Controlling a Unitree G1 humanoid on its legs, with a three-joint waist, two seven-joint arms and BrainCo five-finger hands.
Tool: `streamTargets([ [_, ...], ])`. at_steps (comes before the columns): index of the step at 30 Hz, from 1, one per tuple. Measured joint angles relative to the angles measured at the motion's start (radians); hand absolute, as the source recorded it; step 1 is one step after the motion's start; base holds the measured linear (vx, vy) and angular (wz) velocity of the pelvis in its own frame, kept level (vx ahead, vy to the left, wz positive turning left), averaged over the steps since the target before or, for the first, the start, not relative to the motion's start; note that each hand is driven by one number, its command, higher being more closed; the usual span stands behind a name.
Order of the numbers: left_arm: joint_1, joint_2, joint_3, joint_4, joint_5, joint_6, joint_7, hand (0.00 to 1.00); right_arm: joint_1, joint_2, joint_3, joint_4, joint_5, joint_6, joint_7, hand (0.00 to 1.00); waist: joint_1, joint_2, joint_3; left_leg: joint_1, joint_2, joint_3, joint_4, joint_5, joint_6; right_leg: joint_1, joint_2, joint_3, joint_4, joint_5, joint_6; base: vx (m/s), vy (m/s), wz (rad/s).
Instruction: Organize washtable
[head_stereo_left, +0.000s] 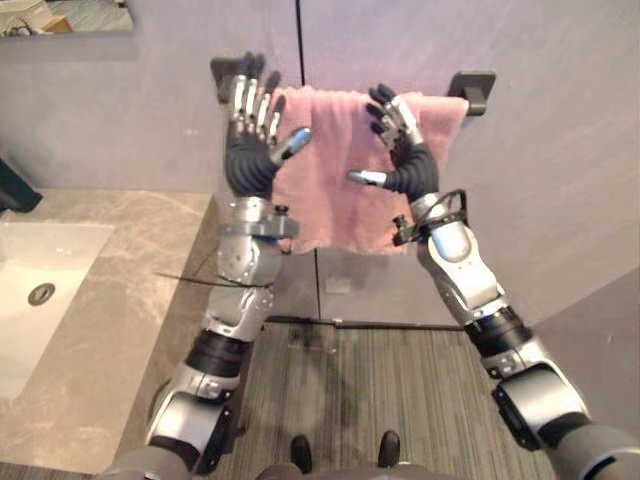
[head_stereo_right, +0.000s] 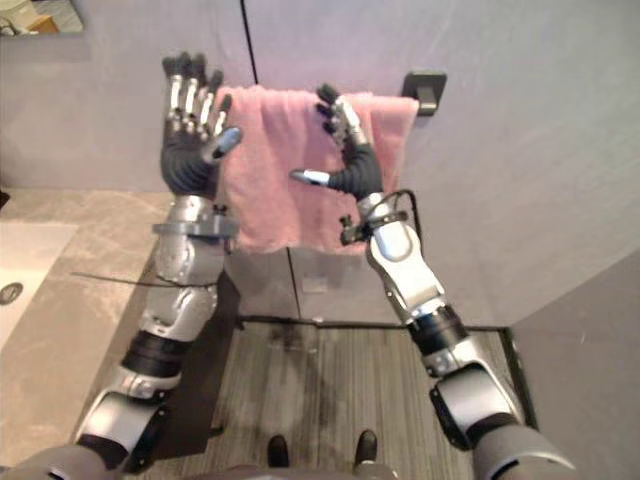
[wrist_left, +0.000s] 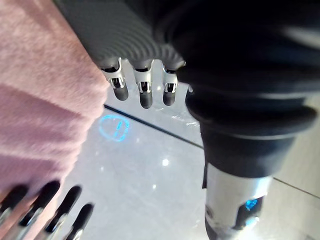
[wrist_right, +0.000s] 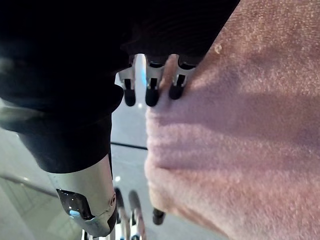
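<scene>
Between the two hands, both held high before the grey wall, a pink towel (head_stereo_left: 330, 205) is seen draped over a rail; its cloth hangs behind the thumbs, and its lower hem is found just below the level of the wrists. The left hand (head_stereo_left: 255, 130) is held at the towel's edge on its own side; its fingers are kept straight and spread, pointed upward beside the cloth, and its thumb is angled across the towel's border; nothing is gripped by it, and contact with the cloth cannot be judged. The right hand (head_stereo_left: 402, 150) is placed in front of the towel's upper part; its fingers are loosely bent toward the top fold, its thumb is stuck out toward the left hand, and no cloth is enclosed by it; in the right wrist view its dark fingertips are shown at the towel's surface, though touching or just short of it cannot be told. A dark bracket (head_stereo_left: 472, 90) is fixed just beyond the right hand, on the side away from the left one; a second bracket (head_stereo_left: 221, 72) is partly covered by the left hand's fingertips. Well below the left hand, on its outer side, a stone countertop (head_stereo_left: 130, 300) is laid; a white sink (head_stereo_left: 65, 240) is set into it, farther out.
</scene>
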Motion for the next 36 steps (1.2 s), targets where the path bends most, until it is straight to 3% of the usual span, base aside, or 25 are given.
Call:
streamTargets([
  [8,-0.139,0.005,-0.071,0.124,-0.079,0.021,-0.038,0.00,-0.075,-0.033,0.044,0.094,-0.001,0.027,0.011,0.00,-0.001,-0.004,0.063,-0.033,0.001,0.009,0.000,0.004,0.003,-0.038,0.001,0.011,0.001,0.016,-0.006,-0.02,-0.001,-0.03],
  [24,-0.223,0.024,-0.108,0.255,-0.100,0.020,-0.083,0.00,-0.116,-0.011,0.041,0.208,-0.080,0.036,0.009,0.00,-0.002,-0.019,0.098,-0.032,-0.001,0.022,0.000,0.007,0.004,-0.045,0.000,0.026,0.005,0.018,-0.008,0.01,0.001,-0.02],
  [36,-0.221,0.034,-0.064,0.365,-0.050,0.069,-0.078,0.00,-0.095,0.006,-0.087,0.221,-0.120,0.047,0.006,0.00,-0.007,-0.018,0.114,-0.025,-0.001,0.022,0.000,0.007,0.004,-0.043,0.001,0.030,0.009,0.018,-0.008,0.00,0.000,-0.01],
])
